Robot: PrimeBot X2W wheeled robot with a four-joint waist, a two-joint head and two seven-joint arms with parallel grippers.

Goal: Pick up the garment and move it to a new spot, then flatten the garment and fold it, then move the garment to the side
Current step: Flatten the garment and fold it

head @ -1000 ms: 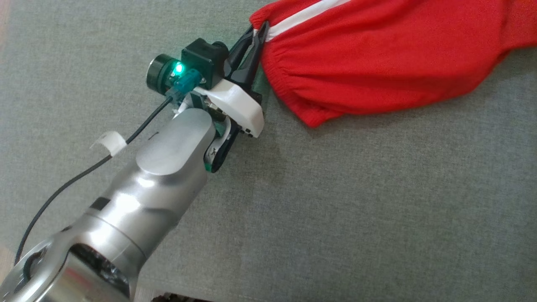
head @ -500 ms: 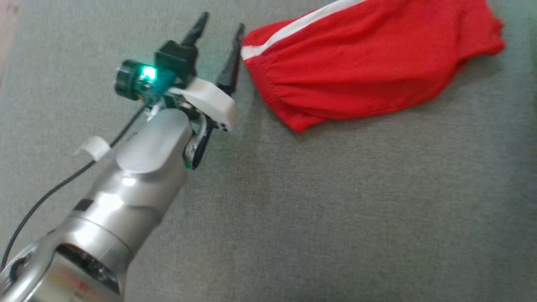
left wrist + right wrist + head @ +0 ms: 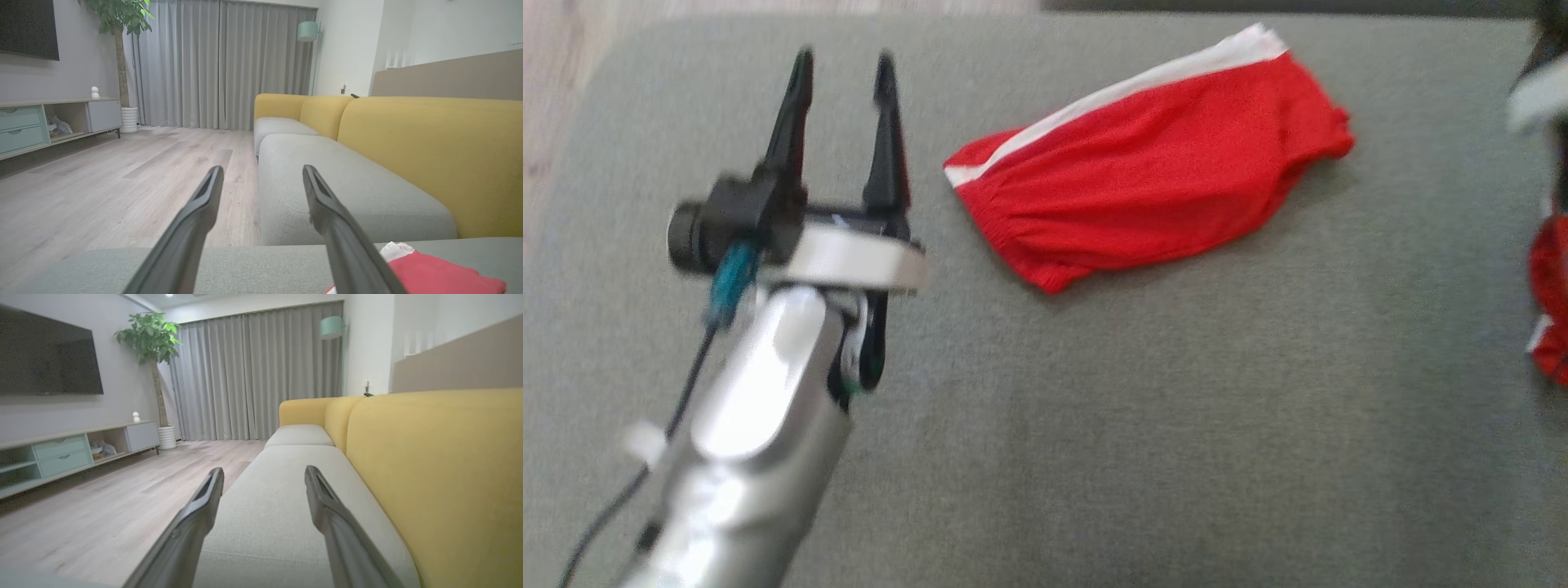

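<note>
The garment (image 3: 1143, 171) is a pair of red shorts with a white side stripe. It lies folded on the grey sofa cushion (image 3: 1143, 425), with nothing holding it. My left gripper (image 3: 843, 61) is open and empty, a short way to the garment's left, fingers pointing up the head view. In the left wrist view the same open gripper (image 3: 261, 173) points across the room, and a corner of the garment (image 3: 433, 275) shows at the lower right. In the right wrist view my right gripper (image 3: 263, 473) is open and empty above the cushion (image 3: 278, 506).
A yellow sofa backrest (image 3: 441, 477) runs along the right of both wrist views. The wooden floor (image 3: 102, 183) lies past the cushion's left edge. A blurred red and white shape (image 3: 1550, 302) and a dark and white piece (image 3: 1539, 90) sit at the head view's right edge.
My left gripper was shut on the garment's corner; it has opened, let go and drawn away to the left. The head camera has shifted, so the whole garment shows now.
</note>
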